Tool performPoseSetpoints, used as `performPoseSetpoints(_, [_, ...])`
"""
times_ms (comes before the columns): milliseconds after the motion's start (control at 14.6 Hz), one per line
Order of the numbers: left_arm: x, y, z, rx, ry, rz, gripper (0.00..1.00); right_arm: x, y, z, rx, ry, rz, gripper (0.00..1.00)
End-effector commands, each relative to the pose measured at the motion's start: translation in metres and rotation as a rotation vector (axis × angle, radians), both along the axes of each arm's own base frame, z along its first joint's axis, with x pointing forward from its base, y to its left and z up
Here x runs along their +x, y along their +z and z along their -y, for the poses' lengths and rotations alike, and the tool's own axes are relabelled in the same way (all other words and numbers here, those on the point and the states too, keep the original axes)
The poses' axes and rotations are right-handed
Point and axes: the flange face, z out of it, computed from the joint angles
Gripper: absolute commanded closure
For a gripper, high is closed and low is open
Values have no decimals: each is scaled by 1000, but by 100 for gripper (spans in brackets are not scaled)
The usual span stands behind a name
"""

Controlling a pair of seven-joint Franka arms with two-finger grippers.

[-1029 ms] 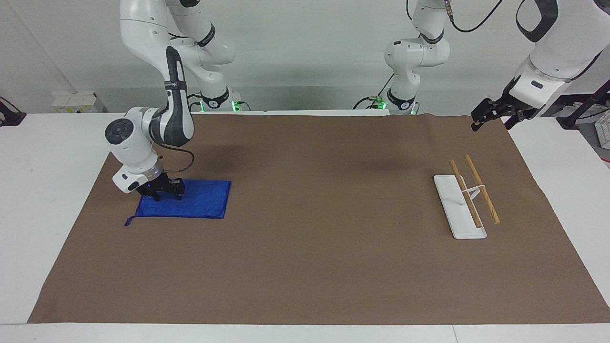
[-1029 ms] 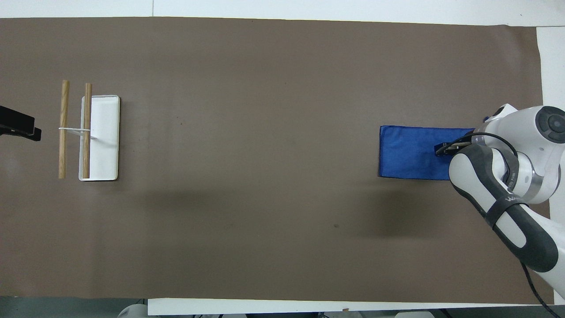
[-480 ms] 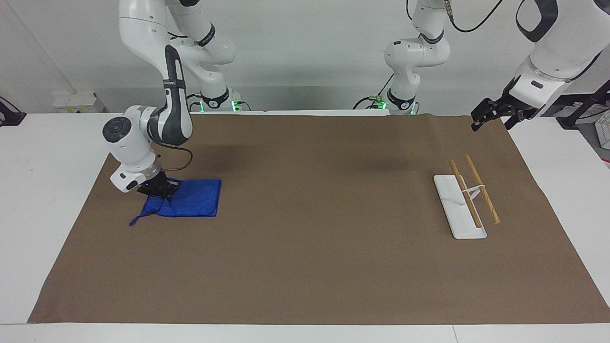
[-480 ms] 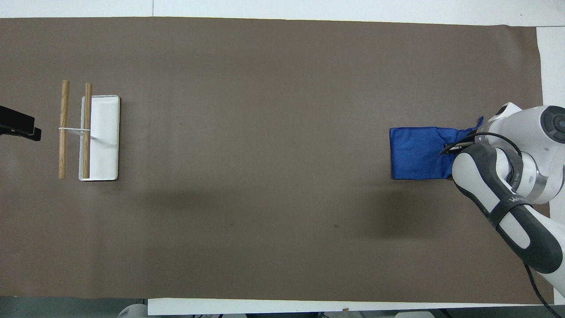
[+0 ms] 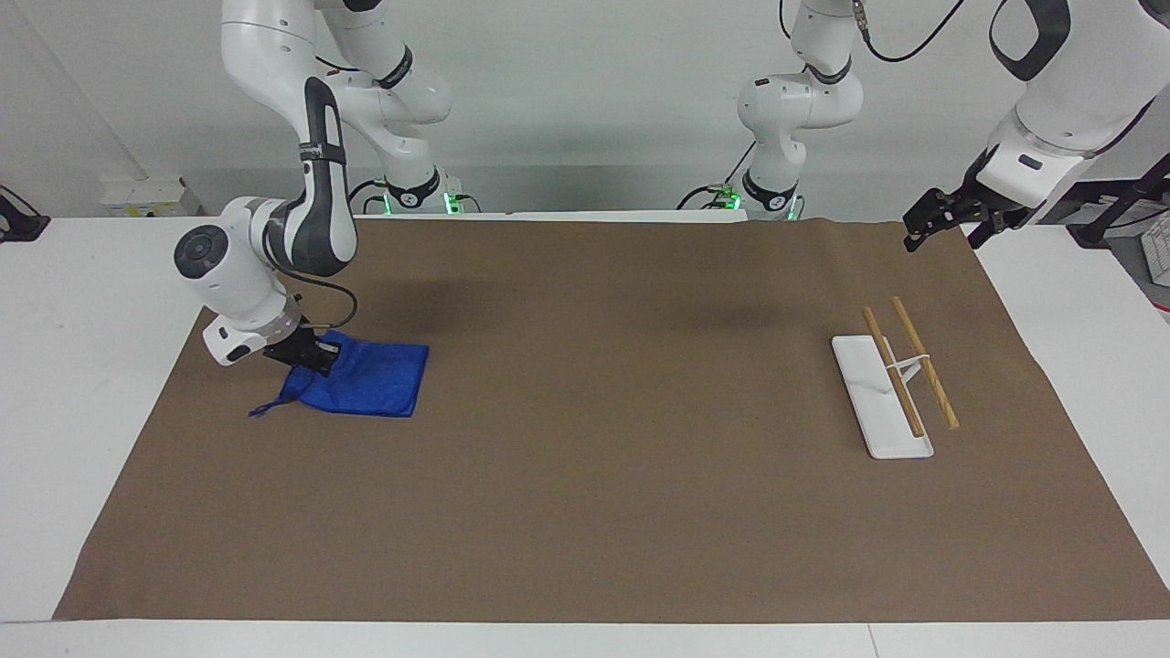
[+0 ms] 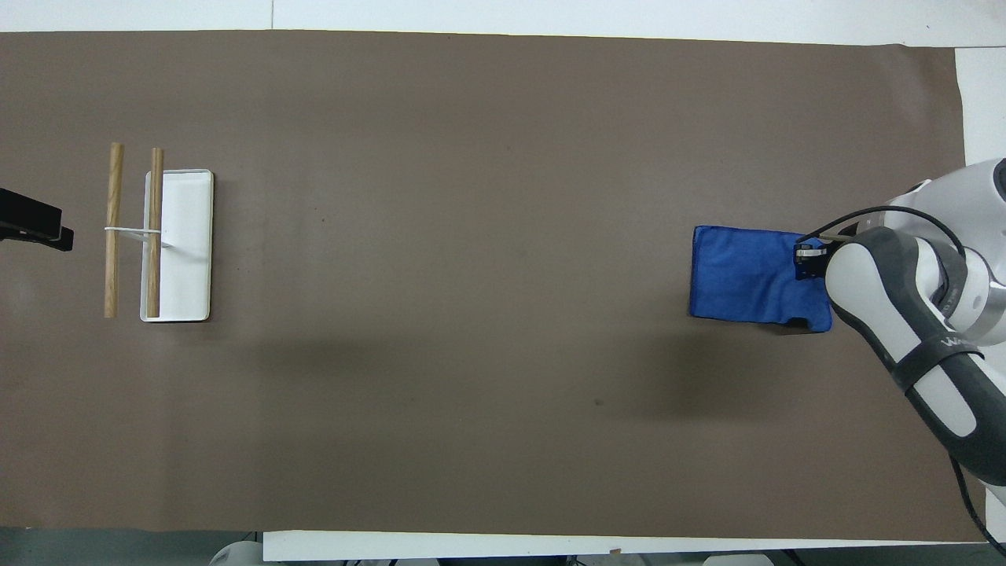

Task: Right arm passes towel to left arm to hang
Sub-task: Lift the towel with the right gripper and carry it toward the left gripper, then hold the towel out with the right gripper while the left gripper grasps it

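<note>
**Towel gripped at one end, partly raised from the mat**

The right gripper [image 5: 306, 355] is found clamped on the towel [image 5: 370, 379] at the end toward the right arm's end of the table. That end is lifted and bunched at the jaws; the rest of the towel trails from the jaws and lies on the brown mat [image 5: 585, 512]. A small tail [image 5: 262, 410] hangs at the corner below the jaws.

The left gripper [image 5: 946, 219] is held with its jaws apart in the air, over the mat at the left arm's end, where it waits. The rack [image 5: 891, 384], with its two wooden bars, is noted well apart from both grippers. Open mat is seen between towel and rack.

Compared with a second ago, the towel is no longer flat, its gripped end is raised, and the right arm [image 5: 311, 164] is shifted toward its own end.
</note>
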Motion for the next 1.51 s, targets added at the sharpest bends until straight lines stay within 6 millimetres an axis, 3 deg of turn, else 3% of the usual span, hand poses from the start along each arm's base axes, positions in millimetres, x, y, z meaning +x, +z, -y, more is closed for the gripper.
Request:
performPoseSetpoints(0, [-4, 0, -5, -11, -1, -5, 0, 7, 50, -44, -1, -165, -39, 100])
performPoseSetpoints(137, [-5, -2, -30, -11, 49, -17, 0, 13, 84, -91, -14, -272, -63, 100])
performPoseSetpoints(206, [-8, -3, -31, -10, 54, -30, 0, 15, 98, -116, -12, -333, -73, 100])
performPoseSetpoints(343, [-5, -2, -29, -6, 106, -19, 0, 16, 120, -162, 2, -436, -76, 100])
performPoseSetpoints(618, [-1, -2, -10, -108, 557, -40, 0, 8, 167, -270, 122, -721, -119, 100])
performPoseSetpoints(824, [0, -9, 3, -190, 889, -106, 0, 1, 196, -326, 296, -885, -193, 100])
performPoseSetpoints(1029, [-11, -26, 23, -302, 1200, -213, 0, -3, 220, -363, 454, -1023, -266, 100])
performPoseSetpoints(1167, [-25, -41, 50, -350, 1341, -240, 0, -10, 237, -389, 550, -1103, -340, 100])
performPoseSetpoints(1441, [-39, -53, 63, -448, 1473, -334, 0, -21, 261, -440, 707, -1243, -398, 100])
